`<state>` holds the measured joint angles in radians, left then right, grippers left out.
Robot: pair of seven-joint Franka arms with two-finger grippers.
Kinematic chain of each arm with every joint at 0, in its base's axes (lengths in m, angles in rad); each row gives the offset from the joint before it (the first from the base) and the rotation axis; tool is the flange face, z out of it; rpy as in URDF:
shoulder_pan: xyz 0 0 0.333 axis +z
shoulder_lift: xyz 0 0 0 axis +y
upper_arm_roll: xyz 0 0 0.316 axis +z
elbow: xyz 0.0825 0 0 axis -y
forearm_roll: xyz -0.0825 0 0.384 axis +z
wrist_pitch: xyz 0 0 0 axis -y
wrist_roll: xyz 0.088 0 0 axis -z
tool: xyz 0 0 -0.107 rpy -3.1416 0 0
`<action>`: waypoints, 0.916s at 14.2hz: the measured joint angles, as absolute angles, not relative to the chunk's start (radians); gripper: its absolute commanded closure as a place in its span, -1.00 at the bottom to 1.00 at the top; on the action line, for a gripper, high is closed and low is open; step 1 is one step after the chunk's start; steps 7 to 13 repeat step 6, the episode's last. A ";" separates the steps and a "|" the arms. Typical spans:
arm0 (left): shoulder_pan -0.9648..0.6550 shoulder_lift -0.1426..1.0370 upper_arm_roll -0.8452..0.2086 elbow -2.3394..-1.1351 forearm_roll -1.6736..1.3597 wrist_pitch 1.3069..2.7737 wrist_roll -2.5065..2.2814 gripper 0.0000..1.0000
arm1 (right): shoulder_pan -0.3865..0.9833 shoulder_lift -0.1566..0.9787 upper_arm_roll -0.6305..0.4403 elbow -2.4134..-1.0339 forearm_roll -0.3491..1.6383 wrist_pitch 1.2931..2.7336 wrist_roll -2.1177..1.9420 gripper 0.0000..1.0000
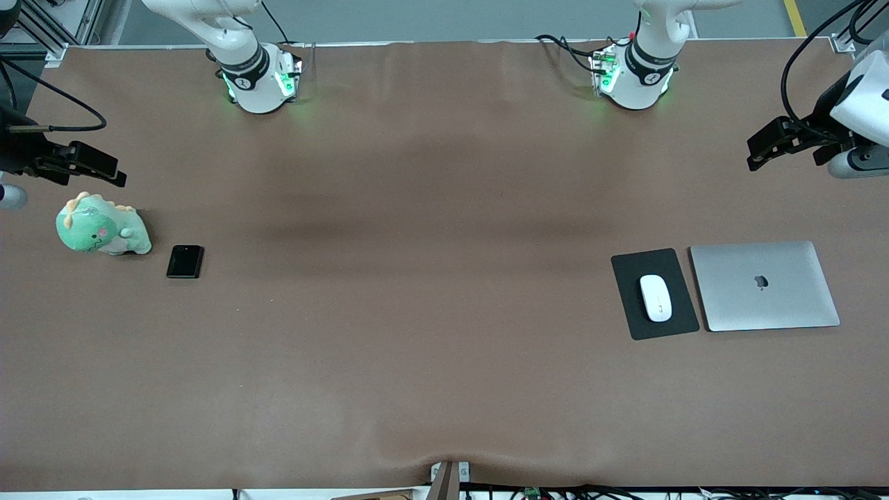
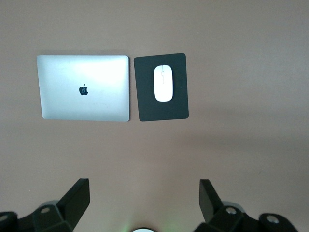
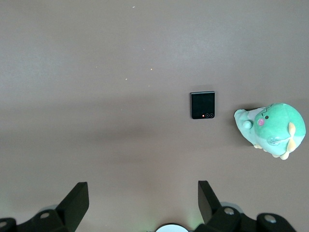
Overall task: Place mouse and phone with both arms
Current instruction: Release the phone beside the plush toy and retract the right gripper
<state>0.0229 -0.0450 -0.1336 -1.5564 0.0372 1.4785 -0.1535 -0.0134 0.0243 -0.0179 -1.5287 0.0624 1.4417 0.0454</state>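
The small white oval mouse [image 1: 655, 297] lies on a dark rectangular mouse pad [image 1: 654, 294] just beside a closed silver laptop [image 1: 764, 285] bearing an apple logo, nearer the front camera than the left gripper [image 1: 753, 161], which hangs spread wide at the table's [image 1: 430, 208] left-arm end. The small black phone [image 1: 185, 262] lies beside a green plush dinosaur [image 1: 101, 226], below the wide-open right gripper [image 1: 114, 176]. Bare brown table separates the 2 groups.

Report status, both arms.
Left end effector and right end effector open, up, empty. White oval mouse on black pad. Black square phone beside green plush.
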 measured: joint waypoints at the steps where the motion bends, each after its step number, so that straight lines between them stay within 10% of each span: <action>1: 0.023 -0.045 -0.134 -1.556 0.037 1.476 -0.154 -1.00 | -0.013 0.025 -0.018 -1.529 0.062 1.442 0.045 -1.00; 13: 0.023 -0.045 -0.134 -1.556 0.037 1.474 -0.154 -1.00 | -0.013 0.028 -0.018 -1.530 0.062 1.442 0.045 -1.00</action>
